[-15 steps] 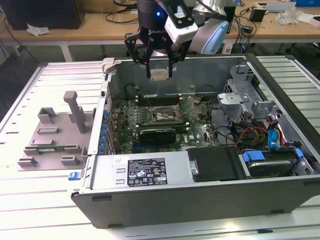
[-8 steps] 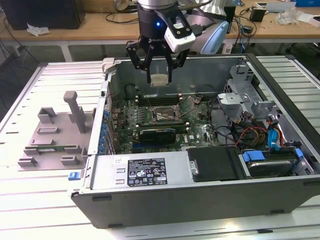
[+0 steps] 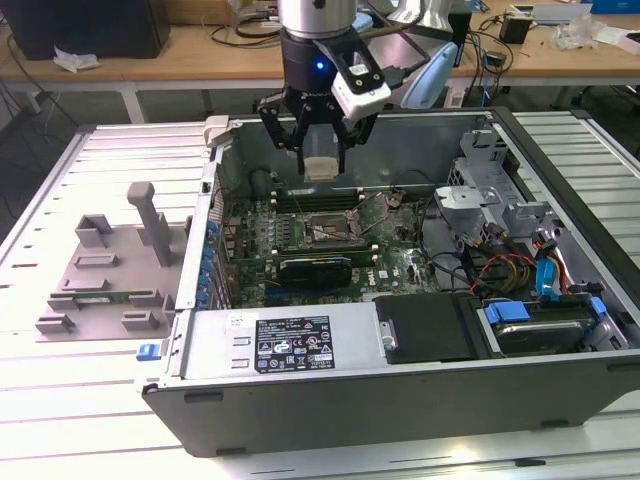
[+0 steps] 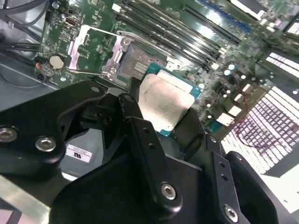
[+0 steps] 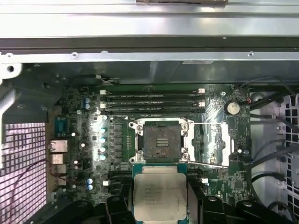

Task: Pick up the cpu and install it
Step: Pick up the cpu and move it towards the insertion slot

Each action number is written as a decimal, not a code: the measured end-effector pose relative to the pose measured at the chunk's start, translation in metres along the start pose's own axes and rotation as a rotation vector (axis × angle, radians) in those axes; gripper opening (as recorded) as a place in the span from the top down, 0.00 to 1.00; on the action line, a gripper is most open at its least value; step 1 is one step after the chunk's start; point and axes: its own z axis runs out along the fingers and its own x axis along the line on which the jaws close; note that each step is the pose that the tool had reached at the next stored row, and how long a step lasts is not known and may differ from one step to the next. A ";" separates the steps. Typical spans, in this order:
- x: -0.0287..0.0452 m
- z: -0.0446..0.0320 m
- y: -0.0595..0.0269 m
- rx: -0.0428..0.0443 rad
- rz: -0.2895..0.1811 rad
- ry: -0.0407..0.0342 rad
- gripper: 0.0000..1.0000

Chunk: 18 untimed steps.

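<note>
1. gripper [image 3: 320, 158] is clenched on the cpu [image 3: 320, 167], fingers pinching it on two opposite edges. in the second wrist view one of the black fingers [image 4: 140, 128] sits against the chip's edge, and the other side looks gripped the same way.
2. the cpu [image 5: 160, 196] is held in the air, flat, silver lid up, not touching anything but the gripper [image 5: 160, 207]. it hangs inside the open computer case [image 3: 400, 400], well above the motherboard [image 3: 395, 265].
3. key relation: the socket [image 5: 161, 141] is below the chip and offset to one side. in the first wrist view it sits between the held cpu and the ram slots [image 5: 154, 100], so my read is that the offset is toward the ram side, plus a drop in height.
4. alignment: in the first wrist view the chip's edges run about parallel to the socket frame, so little twist error by my read. the chip is near square, so there's no real long axis to use. can't tell notch or corner-mark orientation.
5. the socket [image 4: 135, 58] looks bare, and the load plate [image 5: 210, 144] is swung open to the side away from the case's perforated wall. nothing seems to sit between chip and socket.
6. the grey tray [image 3: 110, 270] outside the case, on the exterior view's left, is well apart from the gripper.
7. state of the job, as a judgement: pick done, install not yet done.
</note>
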 end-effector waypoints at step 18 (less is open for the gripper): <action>-0.0034 0.0482 0.0210 -0.0010 -0.035 0.0008 0.45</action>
